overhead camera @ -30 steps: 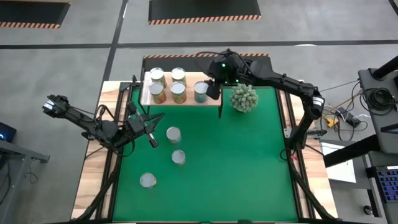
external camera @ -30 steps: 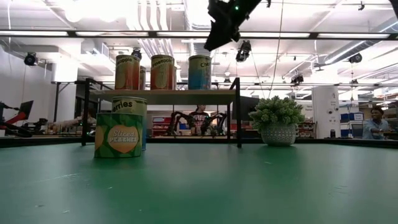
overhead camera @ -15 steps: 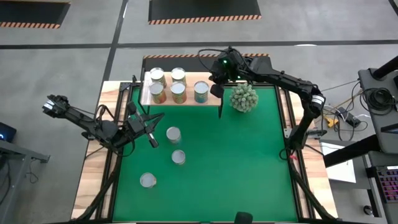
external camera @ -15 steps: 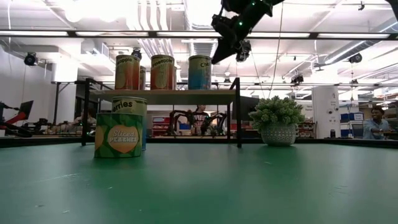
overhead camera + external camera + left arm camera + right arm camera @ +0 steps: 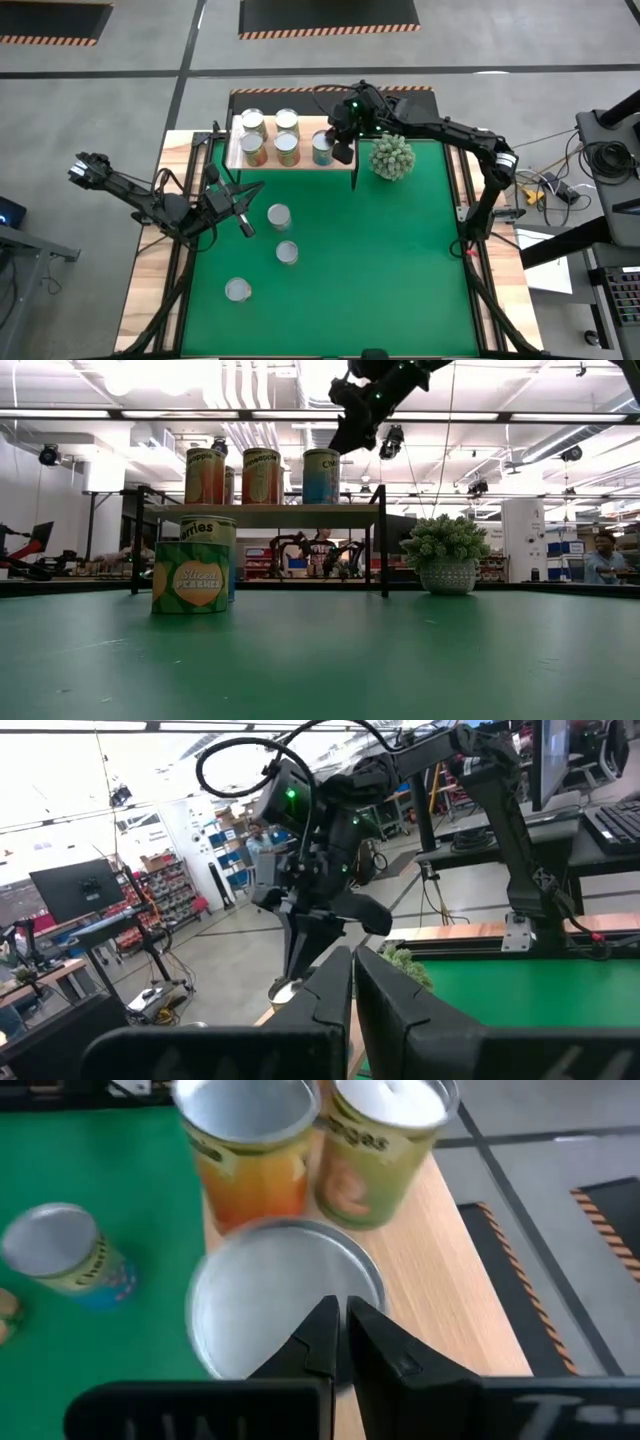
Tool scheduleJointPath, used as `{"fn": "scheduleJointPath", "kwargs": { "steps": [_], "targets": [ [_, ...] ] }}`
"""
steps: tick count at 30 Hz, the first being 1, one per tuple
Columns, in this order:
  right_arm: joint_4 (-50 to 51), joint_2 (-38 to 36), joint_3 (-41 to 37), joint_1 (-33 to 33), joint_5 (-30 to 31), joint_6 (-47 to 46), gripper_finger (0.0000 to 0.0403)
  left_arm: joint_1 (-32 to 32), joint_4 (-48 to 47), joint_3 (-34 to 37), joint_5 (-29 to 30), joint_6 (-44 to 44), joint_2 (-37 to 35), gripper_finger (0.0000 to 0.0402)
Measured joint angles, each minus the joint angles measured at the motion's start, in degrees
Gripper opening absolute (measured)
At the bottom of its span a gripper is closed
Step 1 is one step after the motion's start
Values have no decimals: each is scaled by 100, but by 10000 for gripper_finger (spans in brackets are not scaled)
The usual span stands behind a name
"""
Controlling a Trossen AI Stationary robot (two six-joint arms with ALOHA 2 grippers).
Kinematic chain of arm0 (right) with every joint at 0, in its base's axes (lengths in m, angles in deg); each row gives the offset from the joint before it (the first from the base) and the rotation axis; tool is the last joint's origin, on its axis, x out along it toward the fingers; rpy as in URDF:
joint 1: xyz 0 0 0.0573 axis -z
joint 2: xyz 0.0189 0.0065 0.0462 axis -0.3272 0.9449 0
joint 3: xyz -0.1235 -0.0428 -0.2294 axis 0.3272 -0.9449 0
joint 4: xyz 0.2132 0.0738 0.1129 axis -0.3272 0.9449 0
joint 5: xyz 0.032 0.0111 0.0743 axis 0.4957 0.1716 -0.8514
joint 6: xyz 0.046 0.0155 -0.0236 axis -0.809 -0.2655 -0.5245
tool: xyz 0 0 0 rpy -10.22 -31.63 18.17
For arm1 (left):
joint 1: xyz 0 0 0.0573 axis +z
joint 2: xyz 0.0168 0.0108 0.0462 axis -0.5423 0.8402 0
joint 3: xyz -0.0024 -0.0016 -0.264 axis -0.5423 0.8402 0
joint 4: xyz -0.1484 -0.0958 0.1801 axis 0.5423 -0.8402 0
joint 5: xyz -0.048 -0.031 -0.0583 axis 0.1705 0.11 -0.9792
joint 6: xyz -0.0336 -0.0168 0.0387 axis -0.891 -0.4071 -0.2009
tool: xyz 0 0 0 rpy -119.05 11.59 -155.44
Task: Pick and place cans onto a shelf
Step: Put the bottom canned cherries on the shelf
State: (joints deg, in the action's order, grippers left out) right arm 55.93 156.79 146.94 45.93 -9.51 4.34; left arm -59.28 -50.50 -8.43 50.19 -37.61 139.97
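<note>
Silver can tops gleam on the shelf [image 5: 300, 163], upper centre of the high view: five cans there, three more [image 5: 279, 216] on the green tabletop [image 5: 400, 270]. Right hand [image 5: 342, 150], clenched and empty, hangs just above the blue can [image 5: 322, 147]. It should stay low by the blue can, moving to its right side. Left hand [image 5: 246, 229], clenched, waits centre-left.

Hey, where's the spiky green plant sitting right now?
In the high view the plant stands on the green mat at the table's far edge, just off the shelf's right end, under the right arm.
</note>
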Motion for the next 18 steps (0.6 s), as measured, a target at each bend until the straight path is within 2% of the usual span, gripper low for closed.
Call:
{"fn": "scheduleJointPath", "kwargs": {
  "steps": [6, 18],
  "targets": [
    [241, -84, 0, -35, 429, -6, 12, 0, -1, 0, 0, 0, 4, 0],
    [667, -176, 2, -263, 427, -672, 12, 0, -7, 0, 0, 0, 4, 0]
  ]
}}
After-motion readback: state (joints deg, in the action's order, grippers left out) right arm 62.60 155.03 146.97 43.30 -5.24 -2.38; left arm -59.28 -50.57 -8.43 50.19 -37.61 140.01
